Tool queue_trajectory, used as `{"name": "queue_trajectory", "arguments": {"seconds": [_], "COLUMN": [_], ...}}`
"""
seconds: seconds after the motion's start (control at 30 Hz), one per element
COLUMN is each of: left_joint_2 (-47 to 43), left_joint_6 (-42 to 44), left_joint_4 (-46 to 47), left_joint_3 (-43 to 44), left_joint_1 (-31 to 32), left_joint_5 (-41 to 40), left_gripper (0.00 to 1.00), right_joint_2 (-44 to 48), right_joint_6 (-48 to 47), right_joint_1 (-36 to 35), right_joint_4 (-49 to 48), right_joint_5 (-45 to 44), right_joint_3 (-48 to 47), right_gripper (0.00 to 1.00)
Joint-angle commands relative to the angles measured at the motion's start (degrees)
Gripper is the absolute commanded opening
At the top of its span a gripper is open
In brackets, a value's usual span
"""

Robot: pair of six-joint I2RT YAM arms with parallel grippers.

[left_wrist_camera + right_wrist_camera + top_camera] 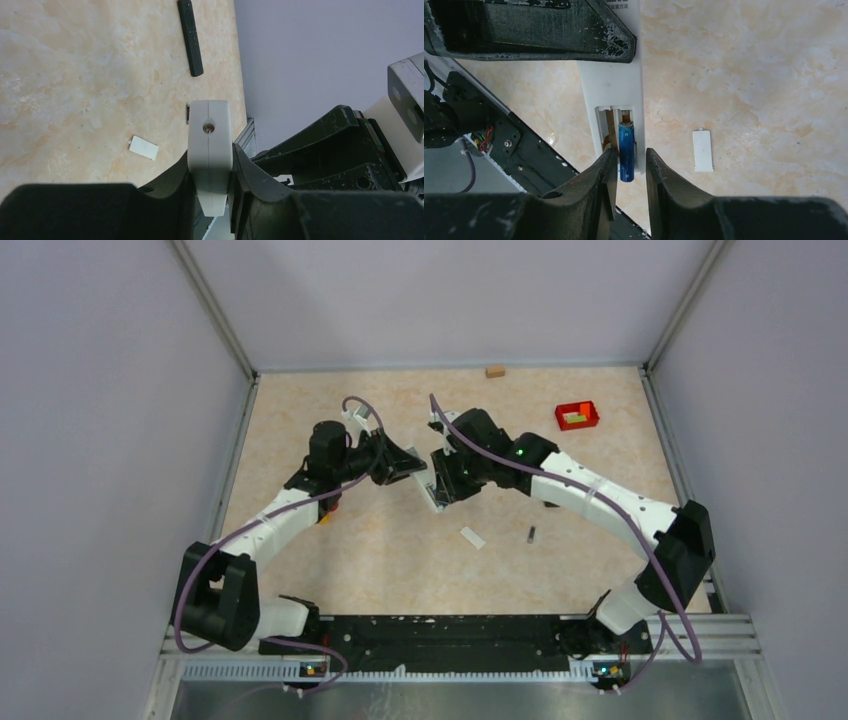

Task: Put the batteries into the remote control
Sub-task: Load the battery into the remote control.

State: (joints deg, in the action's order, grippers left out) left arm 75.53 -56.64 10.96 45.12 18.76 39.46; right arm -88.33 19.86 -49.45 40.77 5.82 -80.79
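Overhead, arms: both reach to the middle of the table (380, 570) and their claws meet there.
Overhead, left claw (415, 468): closed on the white remote (436, 498), which is held above the table.
Overhead, right claw (443, 485): at the remote's near end; its gap cannot be read from this view.
Overhead, loose items: 1 dark battery (531, 534) lies flat near the right arm, well apart from the white remote. 1 white cover plate (472, 537) lies near it on the left. A red box (577, 416) and a wooden block (495, 371) sit at the far side.
Left wrist, grip: the white remote is seen end-on, pinched between both fingers.
Left wrist, table: a black remote (190, 37) lies flat farther off, with the cover plate nearer.
Right wrist, compartment (606, 130): open and facing the camera. 1 blue battery (626, 150) lies in its right slot, lower end jutting past the edge.
Right wrist, right claw: narrow gap. The fingers (606, 172) flank the blue battery's lower end, with a gap showing on its right side; not gripping.
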Motion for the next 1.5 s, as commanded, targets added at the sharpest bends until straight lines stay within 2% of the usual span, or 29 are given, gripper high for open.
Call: {"name": "queue_trajectory", "arguments": {"seconds": [0.0,0.23,0.37,0.5,0.8,0.87,1.1,1.3,1.47], "left_joint_2": [-0.09,1.25,1.81,1.73,-0.89,-1.03,-3.12,-5.21,-6.19], "left_joint_6": [-0.21,-2.16,-4.08,-7.98,-24.14,-25.84,-31.19,-33.60,-38.27], "left_joint_4": [0.46,-0.15,0.26,1.83,12.98,14.00,17.88,17.26,21.29], "left_joint_3": [2.89,3.16,3.11,2.51,-0.82,-0.89,-2.00,-2.71,-3.59], "left_joint_1": [-0.48,-1.00,-1.38,-1.79,-1.99,-1.98,-2.06,-2.09,-2.23], "left_joint_5": [1.47,3.14,4.04,4.79,1.59,1.52,-0.73,-3.50,-4.36], "left_gripper": [0.00,0.00,0.00,0.00,0.00,0.00,0.00,0.00,0.00], "right_joint_2": [1.75,6.23,9.51,15.20,26.04,27.36,32.37,36.97,37.85], "right_joint_6": [1.67,4.59,9.21,14.48,22.41,24.11,29.86,34.54,43.36], "right_joint_1": [-0.38,-0.42,-0.39,-0.41,-0.34,-0.37,-0.31,-0.31,-0.29], "right_joint_4": [-0.72,-4.20,-8.14,-15.59,-35.25,-37.98,-38.80,-38.55,-50.70], "right_joint_5": [-1.93,-2.33,-3.38,-4.35,-4.11,-4.05,-10.74,-12.47,-8.07], "right_joint_3": [-3.10,-0.64,3.21,10.06,23.60,25.31,29.32,31.30,36.21], "right_gripper": [0.30,0.41,0.54,0.70,0.84,0.85,0.86,0.86,0.86]}}
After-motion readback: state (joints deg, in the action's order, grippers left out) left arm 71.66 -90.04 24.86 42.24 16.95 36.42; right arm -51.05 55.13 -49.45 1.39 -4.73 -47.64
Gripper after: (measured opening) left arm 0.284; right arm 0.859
